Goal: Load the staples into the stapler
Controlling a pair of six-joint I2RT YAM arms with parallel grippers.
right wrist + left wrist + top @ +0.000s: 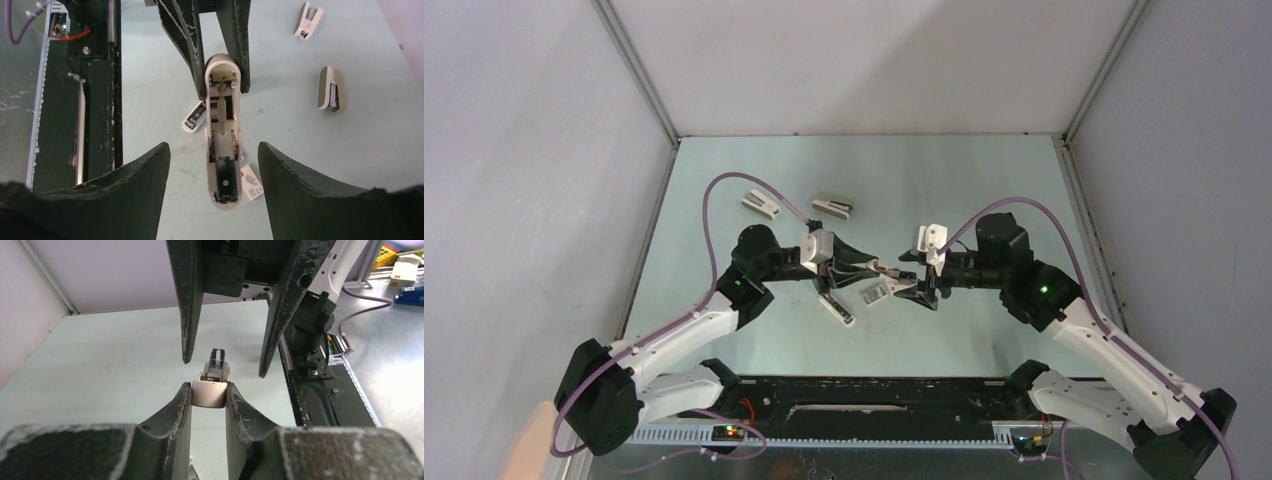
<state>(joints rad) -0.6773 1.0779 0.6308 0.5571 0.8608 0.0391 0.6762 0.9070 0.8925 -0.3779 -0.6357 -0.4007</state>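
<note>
**Q:** Black 2-finger left gripper [209,390], nearest the lens: what is it holding?

**A:** It is clenched on the rear of the slim, pale white-bluish mini stapler [222,125], held raised with its spring channel exposed. Your black right gripper [212,147] stands released astride the nose, not touching.

**Q:** Which step?

**A:** Loading, judged not yet begun. Next you must close the right gripper on the stapler's nose and let go with the left.
</note>
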